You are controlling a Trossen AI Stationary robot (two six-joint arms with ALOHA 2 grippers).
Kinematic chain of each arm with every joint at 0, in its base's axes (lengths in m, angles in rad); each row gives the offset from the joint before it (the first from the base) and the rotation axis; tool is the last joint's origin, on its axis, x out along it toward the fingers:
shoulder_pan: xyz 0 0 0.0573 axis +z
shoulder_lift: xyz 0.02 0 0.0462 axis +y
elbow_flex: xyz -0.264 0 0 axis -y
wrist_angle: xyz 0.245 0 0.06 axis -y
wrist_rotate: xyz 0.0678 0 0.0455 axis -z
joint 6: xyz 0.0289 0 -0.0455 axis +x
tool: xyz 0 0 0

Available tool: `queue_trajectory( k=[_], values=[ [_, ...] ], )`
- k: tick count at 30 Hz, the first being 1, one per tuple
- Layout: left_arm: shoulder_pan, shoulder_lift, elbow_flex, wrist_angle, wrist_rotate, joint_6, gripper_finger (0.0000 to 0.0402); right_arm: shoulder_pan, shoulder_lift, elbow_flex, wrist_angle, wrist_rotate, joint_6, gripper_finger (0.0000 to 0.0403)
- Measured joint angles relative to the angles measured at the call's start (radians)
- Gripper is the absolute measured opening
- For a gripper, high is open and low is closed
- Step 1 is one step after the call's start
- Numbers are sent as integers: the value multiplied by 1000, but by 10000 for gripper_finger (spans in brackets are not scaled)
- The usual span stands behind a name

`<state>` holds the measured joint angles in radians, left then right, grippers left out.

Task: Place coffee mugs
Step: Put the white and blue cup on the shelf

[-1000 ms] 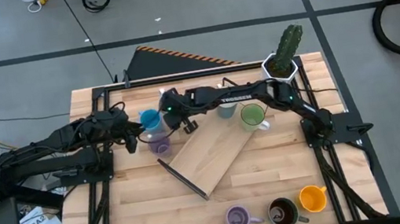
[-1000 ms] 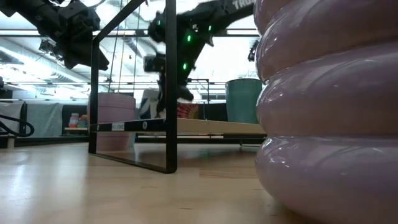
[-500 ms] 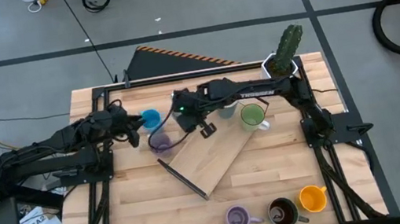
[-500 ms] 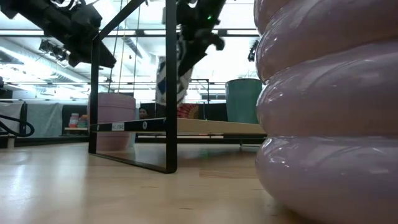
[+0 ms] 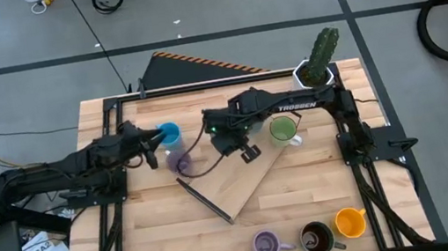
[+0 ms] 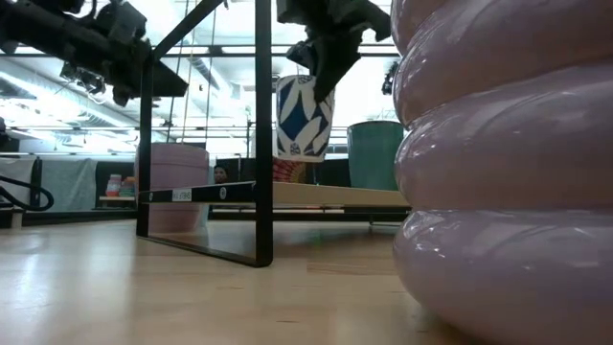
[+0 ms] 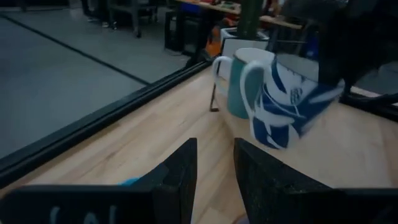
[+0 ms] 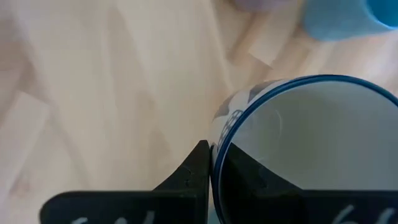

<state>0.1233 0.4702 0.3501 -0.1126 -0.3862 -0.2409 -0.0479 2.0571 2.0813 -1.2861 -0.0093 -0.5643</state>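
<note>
Carrying: right gripper pinches the rim of a white-and-blue mug, airborne above the wooden board.
Handling: glazed, slippery, breakable; rim grip looks workable.
Left gripper: slightly parted, empty.

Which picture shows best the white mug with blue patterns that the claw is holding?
The low view: the white ceramic mug with blue patterns hangs whole and side-on from the right claw, above the wooden board. The left wrist view shows it blurred, the right wrist view only its rim and inside, and in the high view the arm hides it.

"TROSSEN" on the right arm
</note>
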Motion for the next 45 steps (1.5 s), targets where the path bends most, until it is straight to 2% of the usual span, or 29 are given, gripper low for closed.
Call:
queue_trajectory(
  k=[6,10,15,31,36,45],
  values=[
    [-46,-70,-63,31,-10,2,112,21,0,-39,-22,-25,66,32],
    [-57,-100,-76,34,-14,16,112,23,0,-80,-27,33,98,32],
    [-71,-105,-77,23,-14,17,112,38,0,-92,-58,36,108,31],
    [-84,-104,-77,9,-10,-9,112,-16,0,-123,-75,-37,-206,32],
    [-84,-104,-77,8,-10,-8,112,-42,-3,-173,-63,-37,-214,31],
    [-83,-104,-78,9,-10,-14,112,-75,-2,-175,-54,-42,-245,33]
  ],
)
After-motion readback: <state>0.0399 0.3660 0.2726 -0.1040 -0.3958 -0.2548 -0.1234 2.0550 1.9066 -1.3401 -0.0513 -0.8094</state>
